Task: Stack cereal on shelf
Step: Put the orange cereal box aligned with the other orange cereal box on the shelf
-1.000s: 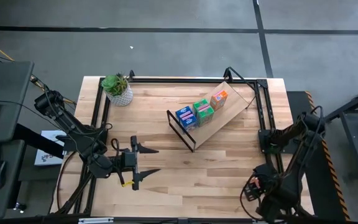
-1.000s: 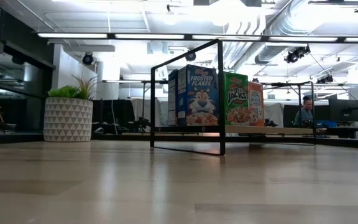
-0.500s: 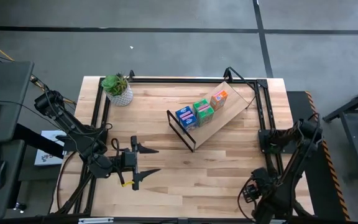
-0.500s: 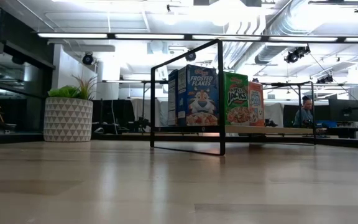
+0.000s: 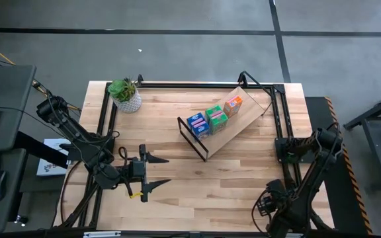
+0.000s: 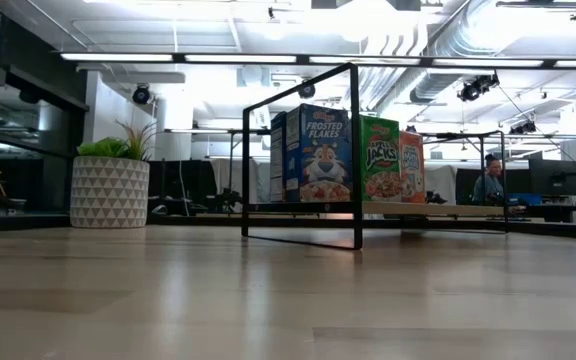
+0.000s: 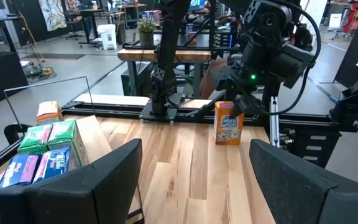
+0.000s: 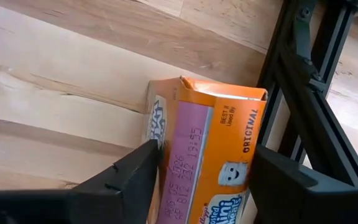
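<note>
Your left claw (image 5: 168, 170) hangs released, jaws spread wide, over the surface (image 5: 197, 192) near its front left corner, with nothing between them.

Your right claw (image 8: 204, 155) is down at the surface's right edge, toward the front right corner, set around a loose orange box (image 7: 227, 122). Whether it is grasping the box or only framing it, you cannot tell from these views. That box stands upright on the wood, just beside the black rail along the right edge. On its front, seen from the left wrist, the name begins "Mini"; the rest is too small to read. From the right wrist, the top and side carry "ORIGINAL" and "BEST IF USED BY", with a line of stamped date digits running along a pink panel; the digits are not clear enough to trust.

The shelf (image 5: 240, 122) lies on a diagonal from the middle of the surface toward its far right corner. Five cereal boxes, two blue, two green and one orange, stand upright at its lower, central end, side by side. One blue box (image 6: 318, 155) reads "FROSTED FLAKES" above a cartoon tiger. A green box (image 6: 380, 158) next to it shows "JACKS". The orange box (image 6: 412, 165) at the far end of the group has lettering you cannot make out. The rest of the plank is bare.

A potted plant (image 5: 127, 98) in a white patterned pot sits at the far left corner.
</note>
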Robot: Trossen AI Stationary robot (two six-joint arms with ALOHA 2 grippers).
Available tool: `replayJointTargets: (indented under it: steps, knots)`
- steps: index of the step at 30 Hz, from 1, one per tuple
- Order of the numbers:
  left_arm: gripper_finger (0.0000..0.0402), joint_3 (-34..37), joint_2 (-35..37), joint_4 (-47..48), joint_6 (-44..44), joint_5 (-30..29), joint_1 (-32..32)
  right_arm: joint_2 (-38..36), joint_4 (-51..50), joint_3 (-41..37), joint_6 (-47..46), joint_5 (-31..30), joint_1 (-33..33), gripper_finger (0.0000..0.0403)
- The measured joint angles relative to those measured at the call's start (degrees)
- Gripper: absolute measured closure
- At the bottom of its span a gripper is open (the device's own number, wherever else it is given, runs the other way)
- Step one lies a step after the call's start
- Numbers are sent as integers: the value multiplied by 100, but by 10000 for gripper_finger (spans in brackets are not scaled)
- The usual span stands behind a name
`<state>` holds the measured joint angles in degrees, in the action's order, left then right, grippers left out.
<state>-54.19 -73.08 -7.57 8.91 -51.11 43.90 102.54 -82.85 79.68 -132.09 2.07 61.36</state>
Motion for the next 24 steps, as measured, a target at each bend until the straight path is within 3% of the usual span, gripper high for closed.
replayJointTargets:
  steps: [8,14,18,24]
  knots:
    - [112,0,-2,2,0,0,0,0,-3,0,391,-4,-82,242]
    - [112,0,-2,13,-2,0,1,-71,17,108,1180,-114,-287,263]
    - [112,-1,0,13,-2,0,2,-287,13,549,2004,-808,-486,264]
    - [112,0,0,11,-4,0,1,-479,-704,1801,3773,-2468,-950,265]
